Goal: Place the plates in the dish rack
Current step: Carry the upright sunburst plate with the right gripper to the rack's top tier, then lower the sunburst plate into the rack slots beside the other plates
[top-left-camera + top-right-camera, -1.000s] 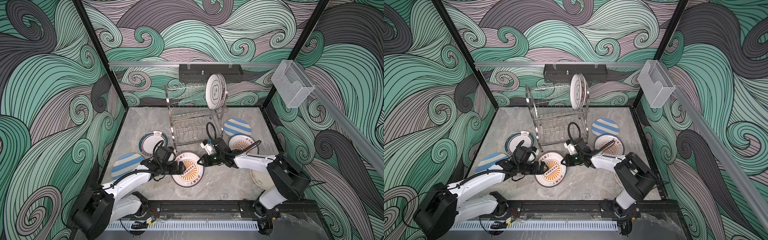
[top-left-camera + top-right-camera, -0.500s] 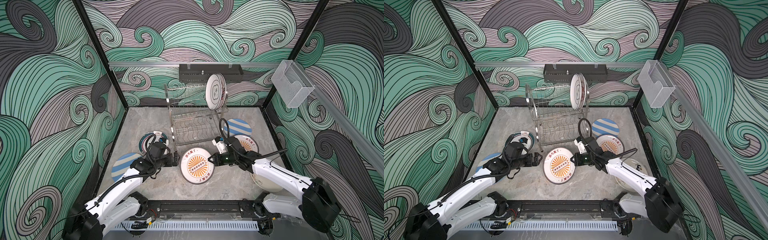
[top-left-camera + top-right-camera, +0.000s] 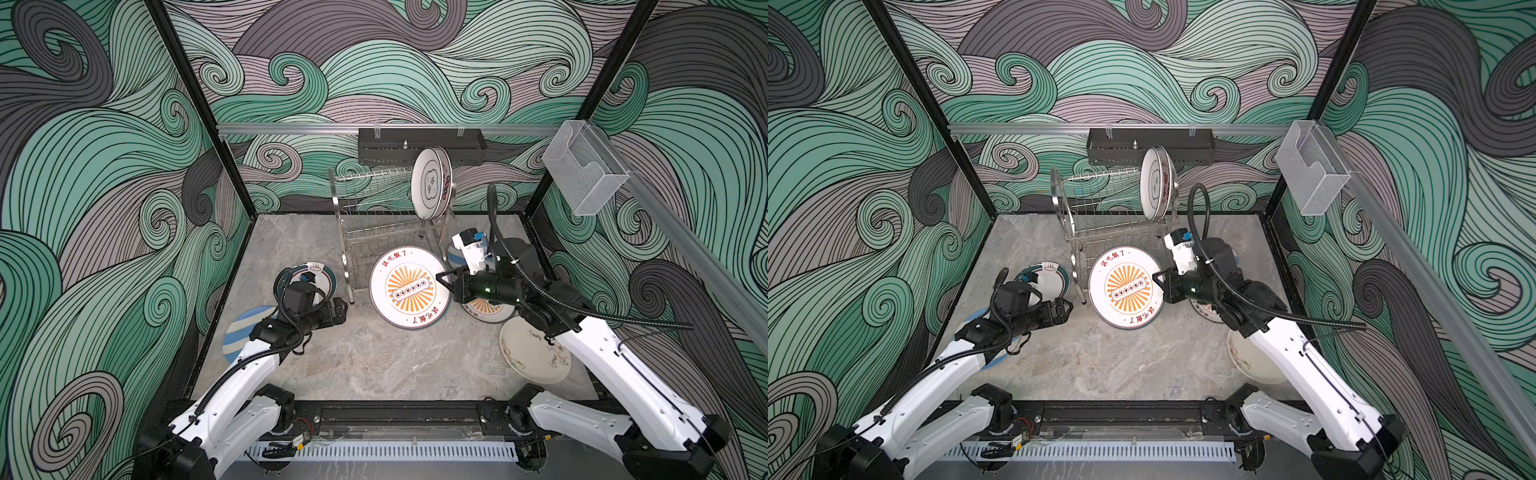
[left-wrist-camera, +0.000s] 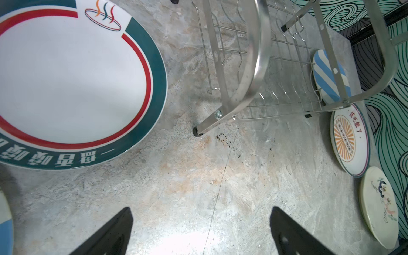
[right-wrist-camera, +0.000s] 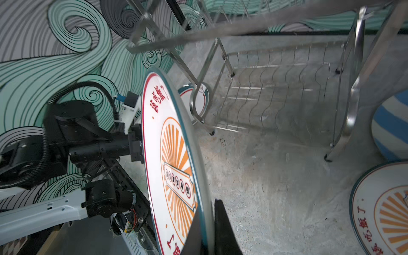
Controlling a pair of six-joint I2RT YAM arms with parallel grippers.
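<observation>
We identify the grey stone-look surface (image 3: 374, 365) first; it carries every item. The dish rack (image 3: 376, 189), a two-tier steel wire frame, stands at the rear centre of it. The right arm (image 3: 602, 355) reaches in from the front right, the left arm (image 3: 245, 378) from the front left. Two plates (image 3: 430, 183) stand on edge at the right end of the rack's upper tier. The sunburst plate (image 3: 409, 289) (image 3: 1127, 286) is tilted, printed face visible in both top views, just in front of the rack's lower tier; we cannot tell whether its lower edge touches the surface. Five more lie flat on the surface: a green-rimmed plate (image 3: 324, 276) left of the rack, a blue-striped plate (image 3: 239, 332) under the left arm, a second blue-striped plate (image 4: 324, 77) right of the rack, a second sunburst plate (image 3: 484, 309) under the right arm, and a cream plate (image 3: 528, 357) near the front right corner. The right jaws are clamped on the rim of the sunburst plate. The left jaws stand wide apart, holding nothing, over bare surface near the rack's front left foot (image 4: 196, 132).
</observation>
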